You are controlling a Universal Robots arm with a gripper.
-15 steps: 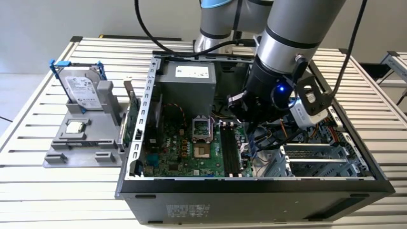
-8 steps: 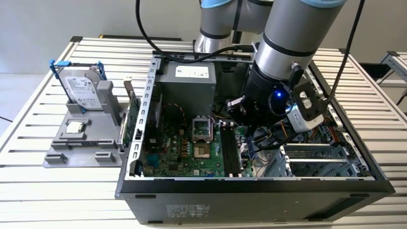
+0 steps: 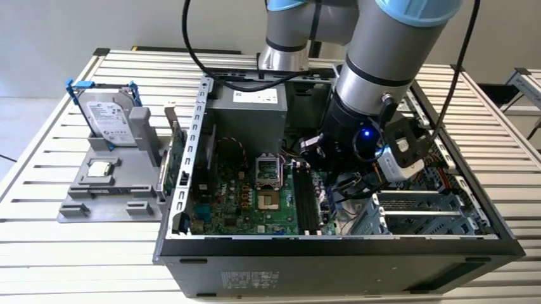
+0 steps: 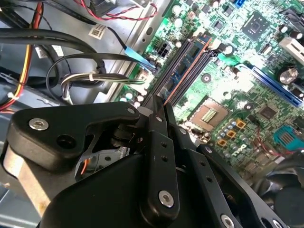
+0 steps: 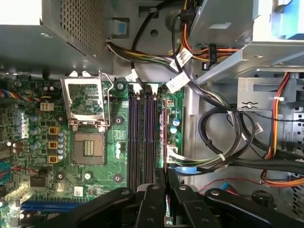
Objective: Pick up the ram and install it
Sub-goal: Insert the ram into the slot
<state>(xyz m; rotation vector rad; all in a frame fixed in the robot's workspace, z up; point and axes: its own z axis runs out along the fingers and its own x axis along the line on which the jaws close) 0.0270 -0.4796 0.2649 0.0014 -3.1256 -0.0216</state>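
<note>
My gripper [image 3: 336, 190] reaches down inside the open computer case, over the black memory slots [image 3: 306, 206] of the green motherboard [image 3: 245, 209]. The ram [image 4: 183, 66], a narrow dark blue-green stick with chips, stands on edge along the slot nearest the cable bundle. In the first wrist view the ram [image 5: 164, 137] shows as a thin line running from between the fingertips. The gripper [image 4: 160, 107] [image 5: 166, 173] is shut on the middle of it. I cannot tell whether the stick is seated in the slot. The other slots [image 5: 140, 137] are bare.
The CPU socket [image 5: 88, 147] lies beside the slots, and a cable bundle [image 5: 223, 142] hangs close on the other side. On the exterior view's left, a grey stand holds a hard drive [image 3: 110, 120] in a blue frame. A green expansion card [image 3: 175, 158] stands by the case wall.
</note>
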